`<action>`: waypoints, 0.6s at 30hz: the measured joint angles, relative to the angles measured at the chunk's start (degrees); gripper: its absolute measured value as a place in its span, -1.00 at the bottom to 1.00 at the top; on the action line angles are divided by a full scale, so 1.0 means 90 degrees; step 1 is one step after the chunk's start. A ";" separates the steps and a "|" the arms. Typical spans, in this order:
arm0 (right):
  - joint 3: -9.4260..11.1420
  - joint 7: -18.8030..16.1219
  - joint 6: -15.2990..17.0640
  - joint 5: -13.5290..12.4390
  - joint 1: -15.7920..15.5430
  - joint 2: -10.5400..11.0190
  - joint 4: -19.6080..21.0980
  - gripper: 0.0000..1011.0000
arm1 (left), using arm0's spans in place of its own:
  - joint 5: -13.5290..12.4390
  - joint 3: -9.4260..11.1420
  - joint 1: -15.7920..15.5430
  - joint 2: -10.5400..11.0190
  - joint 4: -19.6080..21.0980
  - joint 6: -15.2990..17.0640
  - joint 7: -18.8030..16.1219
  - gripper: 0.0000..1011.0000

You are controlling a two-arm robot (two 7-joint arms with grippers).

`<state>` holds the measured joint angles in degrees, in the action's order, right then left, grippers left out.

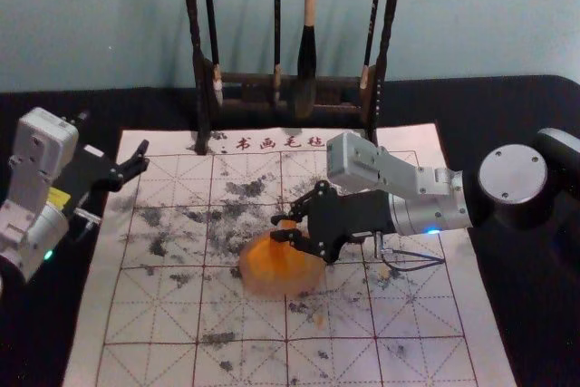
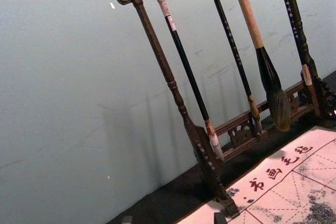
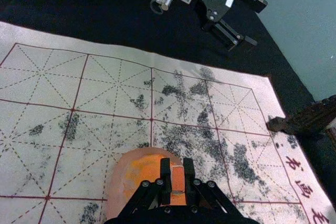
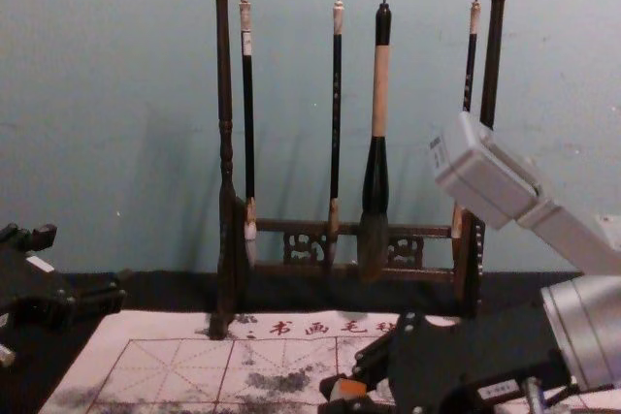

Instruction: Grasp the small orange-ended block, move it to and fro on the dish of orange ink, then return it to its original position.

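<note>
Black right end effector [image 1: 279, 227] pinches block [image 3: 178, 178] at round, smeared dish [image 1: 281, 274]; left one [image 4: 88, 259] spread by mat [image 1: 489, 351].

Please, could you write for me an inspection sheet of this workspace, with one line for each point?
Surface: gridded mat, dark stains, on black cloth.
Job's things: block held at the dish of orange ink; contact cannot be told.
Clutter: nothing seen.
Right gripper: closed on the block.
Left gripper: open and empty, near the mat's left edge.
Cables: thin loop by the right wrist.
Surroundings: rack with four hanging brushes, before a wall.
</note>
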<state>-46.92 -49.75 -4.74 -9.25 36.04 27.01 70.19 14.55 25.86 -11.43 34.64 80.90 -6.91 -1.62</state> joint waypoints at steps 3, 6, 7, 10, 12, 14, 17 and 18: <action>0.0019 0.0014 0.0013 0.0000 -0.0025 0.0036 0.0037 -0.73 | 0.0000 0.0000 0.0000 0.0000 0.0000 0.0000 0.0000 0.98; 0.0036 0.0027 0.0028 0.0000 -0.0044 0.0062 0.0066 -0.73 | 0.0000 0.0000 0.0000 0.0000 0.0000 0.0000 0.0000 0.98; 0.0039 0.0030 0.0033 0.0001 -0.0049 0.0069 0.0074 -0.73 | 0.0000 0.0000 0.0000 0.0000 0.0000 0.0000 0.0000 0.98; 0.0048 0.0039 0.0042 0.0004 -0.0067 0.0087 0.0092 -0.73 | 0.0000 0.0000 0.0000 0.0000 0.0000 0.0000 0.0000 0.98; 0.0056 0.0045 0.0046 0.0009 -0.0079 0.0095 0.0106 -0.73 | 0.0000 0.0000 0.0000 0.0000 0.0000 0.0000 0.0000 0.98; 0.0061 0.0051 0.0051 0.0012 -0.0089 0.0103 0.0125 -0.73 | 0.0000 0.0000 0.0000 0.0000 0.0000 0.0000 0.0000 0.98; 0.0079 0.0059 0.0060 0.0013 -0.0107 0.0123 0.0165 -0.73 | 0.0000 0.0000 0.0000 0.0000 -0.0001 0.0000 0.0000 0.98; 0.0084 0.0062 0.0062 0.0013 -0.0110 0.0129 0.0176 -0.73 | 0.0000 0.0000 0.0000 0.0000 0.0000 0.0000 0.0000 0.98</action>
<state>-46.16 -49.19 -4.18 -9.14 35.06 28.17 71.78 14.55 25.86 -11.43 34.65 80.90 -6.91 -1.62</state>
